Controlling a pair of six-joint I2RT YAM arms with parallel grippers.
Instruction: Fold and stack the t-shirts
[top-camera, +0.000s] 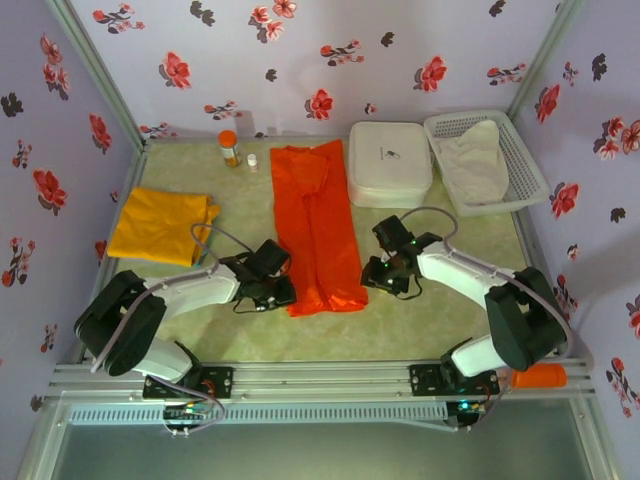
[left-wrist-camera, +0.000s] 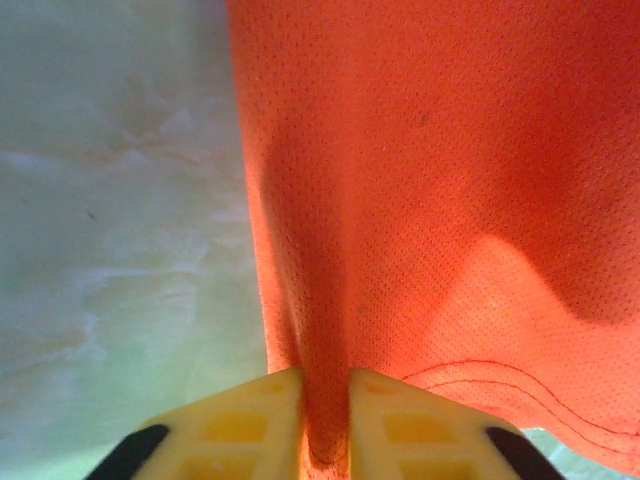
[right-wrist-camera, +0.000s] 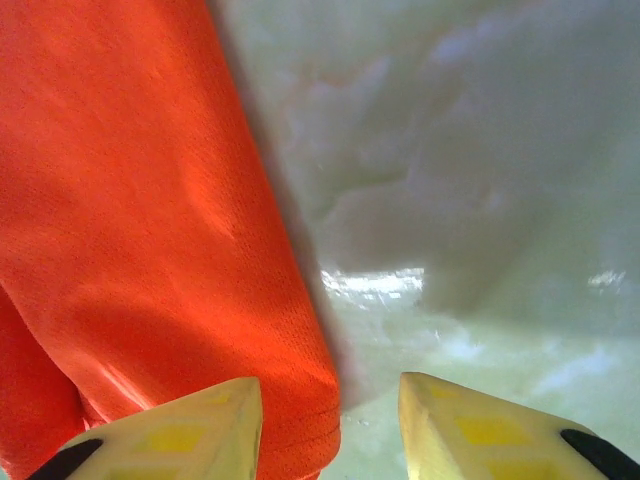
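The bright orange-red cotton t-shirt (top-camera: 318, 225) lies at the centre of the top view, folded into a long narrow strip that runs from the upper middle to the lower middle of the pale green marbled table surface (top-camera: 400, 330). The mustard yellow-orange t-shirt (top-camera: 160, 225) lies folded flat at the left of the frame, well apart from the strip.

The left gripper (top-camera: 278, 292) sits at the lower left corner of the strip. In the left wrist view, the left gripper (left-wrist-camera: 325, 425) has its yellow fingers (left-wrist-camera: 240, 425) pressed together on a pinched ridge of the orange-red fabric (left-wrist-camera: 450, 150) near the hem.

The right gripper (top-camera: 372, 277) is just beside the lower right edge of the strip. In the right wrist view, the right gripper (right-wrist-camera: 328, 400) has its jaws apart. The corner of the orange-red fabric (right-wrist-camera: 130, 200) reaches between them, next to the left finger (right-wrist-camera: 190, 430).

A white rectangular lidded box (top-camera: 390, 163) and a white slatted plastic basket (top-camera: 525, 165) holding a pale cloth (top-camera: 475, 160) stand at the upper right.
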